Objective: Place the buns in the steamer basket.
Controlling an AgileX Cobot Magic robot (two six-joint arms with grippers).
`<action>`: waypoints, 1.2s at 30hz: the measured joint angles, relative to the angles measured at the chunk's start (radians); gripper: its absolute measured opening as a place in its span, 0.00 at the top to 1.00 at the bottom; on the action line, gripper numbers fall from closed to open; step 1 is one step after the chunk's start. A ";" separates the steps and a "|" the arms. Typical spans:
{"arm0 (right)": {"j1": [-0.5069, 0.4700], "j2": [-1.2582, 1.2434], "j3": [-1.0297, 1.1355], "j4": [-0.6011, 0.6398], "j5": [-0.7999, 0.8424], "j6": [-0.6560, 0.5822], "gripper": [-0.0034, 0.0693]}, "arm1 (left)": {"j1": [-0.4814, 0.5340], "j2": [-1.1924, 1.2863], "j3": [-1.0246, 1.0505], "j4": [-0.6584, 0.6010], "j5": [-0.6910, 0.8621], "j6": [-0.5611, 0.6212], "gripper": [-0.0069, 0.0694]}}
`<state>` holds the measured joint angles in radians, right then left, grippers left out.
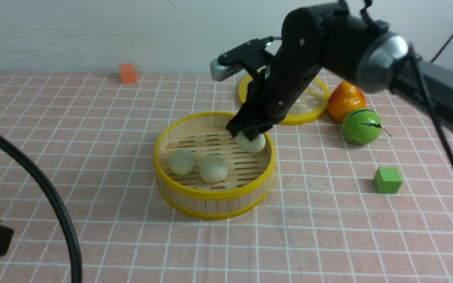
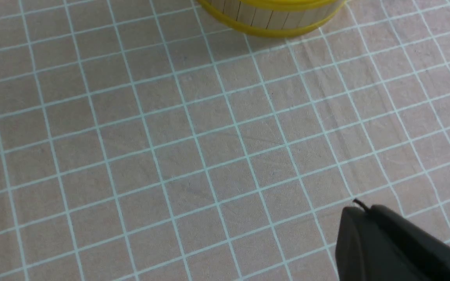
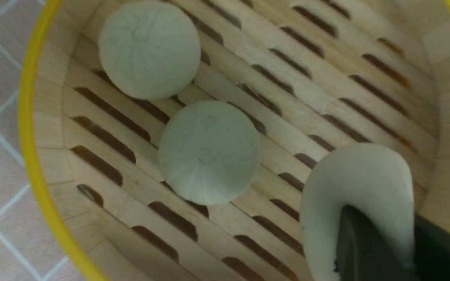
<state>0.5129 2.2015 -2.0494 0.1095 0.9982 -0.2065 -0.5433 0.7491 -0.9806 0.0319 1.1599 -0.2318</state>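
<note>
The right jaws are opening on the third bun [image 1: 251, 142], denting it, inside the steamer basket [image 1: 210, 194] close to its wall. The other two buns [image 1: 181, 161] lie clear of them. On release it might spring against the wall or cling to a pad. I can't see whether it touches the slats; the left jaws are shut.

No text, label, brand, number or sign is legible to me in any of the three views. The bench [image 1: 92, 129] cloth carries only a white grid. The steamer basket [image 1: 210, 202] and the right arm casing [image 1: 313, 43] look plain.
</note>
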 joint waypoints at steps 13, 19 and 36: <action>0.007 0.080 -0.074 -0.080 0.038 0.066 0.11 | 0.000 -0.121 0.162 -0.062 -0.074 0.000 0.93; 0.007 -0.009 -0.238 -0.086 0.217 0.068 0.12 | 0.000 -0.339 0.296 -0.062 -0.185 0.001 0.93; 0.007 -0.674 0.202 0.016 0.257 0.059 0.98 | 0.000 -0.679 0.551 -0.046 -0.404 -0.051 0.92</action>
<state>0.5198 1.5276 -1.8479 0.1255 1.2547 -0.1475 -0.5433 0.0703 -0.4301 -0.0139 0.7559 -0.2831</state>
